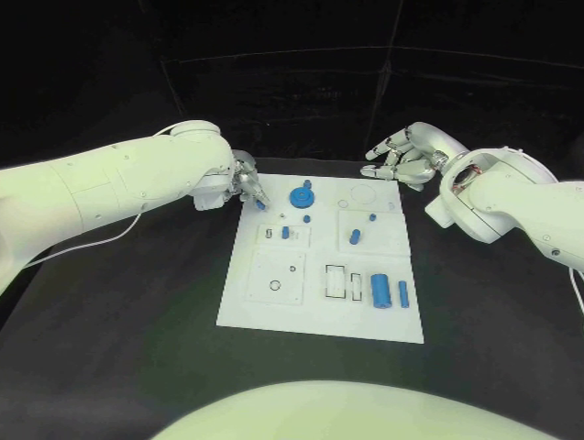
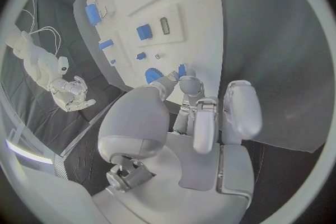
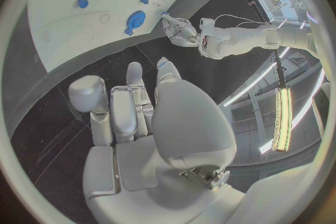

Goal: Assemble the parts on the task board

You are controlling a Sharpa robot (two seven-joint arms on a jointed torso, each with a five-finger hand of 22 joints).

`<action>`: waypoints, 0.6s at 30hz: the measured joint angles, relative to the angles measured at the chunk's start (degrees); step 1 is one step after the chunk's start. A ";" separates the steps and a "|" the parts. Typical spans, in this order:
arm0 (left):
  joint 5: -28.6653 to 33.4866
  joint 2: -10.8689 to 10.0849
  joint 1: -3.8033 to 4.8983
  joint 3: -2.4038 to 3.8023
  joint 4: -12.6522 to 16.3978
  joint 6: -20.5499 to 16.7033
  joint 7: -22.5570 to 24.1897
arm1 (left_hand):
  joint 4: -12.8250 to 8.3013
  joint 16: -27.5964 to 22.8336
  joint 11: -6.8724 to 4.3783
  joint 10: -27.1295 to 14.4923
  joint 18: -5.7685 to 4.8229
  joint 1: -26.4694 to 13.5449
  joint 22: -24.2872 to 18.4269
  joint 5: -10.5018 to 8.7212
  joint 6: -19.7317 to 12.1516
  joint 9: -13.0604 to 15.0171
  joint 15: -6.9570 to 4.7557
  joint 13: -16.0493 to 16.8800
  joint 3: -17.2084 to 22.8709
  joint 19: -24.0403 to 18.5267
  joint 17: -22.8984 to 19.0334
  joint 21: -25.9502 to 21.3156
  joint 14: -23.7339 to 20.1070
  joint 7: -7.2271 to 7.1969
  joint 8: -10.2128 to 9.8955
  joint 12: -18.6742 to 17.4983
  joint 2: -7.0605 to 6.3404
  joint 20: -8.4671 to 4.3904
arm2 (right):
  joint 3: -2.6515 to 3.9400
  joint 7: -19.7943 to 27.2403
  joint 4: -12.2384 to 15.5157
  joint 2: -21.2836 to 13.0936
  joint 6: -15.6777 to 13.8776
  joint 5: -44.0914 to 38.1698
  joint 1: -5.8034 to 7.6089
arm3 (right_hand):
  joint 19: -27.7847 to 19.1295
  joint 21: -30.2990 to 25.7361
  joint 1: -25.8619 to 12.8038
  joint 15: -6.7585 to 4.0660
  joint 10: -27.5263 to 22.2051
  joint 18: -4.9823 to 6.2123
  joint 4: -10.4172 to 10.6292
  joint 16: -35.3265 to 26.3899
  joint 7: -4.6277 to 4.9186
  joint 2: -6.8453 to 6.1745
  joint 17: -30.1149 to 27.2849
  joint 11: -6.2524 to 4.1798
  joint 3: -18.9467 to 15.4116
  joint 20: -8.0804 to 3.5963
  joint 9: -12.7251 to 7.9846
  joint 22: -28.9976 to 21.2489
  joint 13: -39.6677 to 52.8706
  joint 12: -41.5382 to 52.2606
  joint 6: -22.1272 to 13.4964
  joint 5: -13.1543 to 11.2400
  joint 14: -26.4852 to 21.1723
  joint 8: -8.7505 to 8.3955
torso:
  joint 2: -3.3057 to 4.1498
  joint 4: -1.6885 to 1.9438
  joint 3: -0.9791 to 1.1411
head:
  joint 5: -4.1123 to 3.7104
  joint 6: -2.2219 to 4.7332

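The white task board (image 1: pixel 325 275) lies in the middle of the black table. On its far part sit a round blue disc (image 1: pixel 301 196) and several small blue pegs (image 1: pixel 354 236). Two blue cylinders (image 1: pixel 381 289) lie on its near right part. My left hand (image 1: pixel 243 188) is at the board's far left corner and pinches a small blue part (image 1: pixel 260 205) between its fingertips, just over the board's edge. The left wrist view shows that part (image 2: pixel 182 70) at the fingertips (image 2: pixel 187 85), beside the disc (image 2: pixel 152 75). My right hand (image 1: pixel 404 156) hovers over the table off the far right corner, fingers apart and holding nothing.
The board has empty outlined recesses on its near left (image 1: pixel 277 275) and a round socket at the far right (image 1: pixel 366 194). Bare black table (image 1: pixel 133 302) lies on both sides. In the right wrist view the board (image 3: pixel 70 33) and my left hand (image 3: pixel 178 31) lie beyond the right hand (image 3: pixel 140 106).
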 measured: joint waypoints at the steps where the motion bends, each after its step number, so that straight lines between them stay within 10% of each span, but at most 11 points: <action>1: 0.26 -0.44 0.02 0.00 0.75 -0.40 -0.05 | -0.39 0.00 0.00 0.00 0.00 -0.14 0.00 0.00 0.00 0.03 0.00 0.00 0.45 0.00 0.00 0.00 0.00 0.00 0.21 0.00 -0.14 0.00 | 0.00 0.00 0.00 0.00 0.00 0.00 0.00 | 0.00 0.00 0.00 0.00 0.00 0.00 0.00 0.00 0.00 0.00 0.00 0.00 0.00 0.00 0.00 0.00 0.00 0.00 0.00 0.00 0.00 0.00 | -0.01 0.00 0.00 | 0.04 0.02; 18: 3.47 -7.14 -1.36 -0.19 13.93 -10.65 -0.72 | -2.28 0.00 -0.11 0.93 0.00 -1.62 0.54 -0.18 -0.10 0.33 0.00 0.81 3.23 0.21 0.00 0.24 0.00 0.10 0.62 0.74 -1.12 -0.20 | -0.01 -0.07 -0.01 -0.37 0.10 0.00 0.00 | 0.00 0.00 0.00 0.00 0.00 0.00 0.00 0.00 0.00 0.00 -0.01 0.00 0.00 0.00 0.00 0.00 -0.06 0.00 0.00 -0.01 0.00 0.00 | 0.00 -0.01 -0.01 | 0.45 -0.25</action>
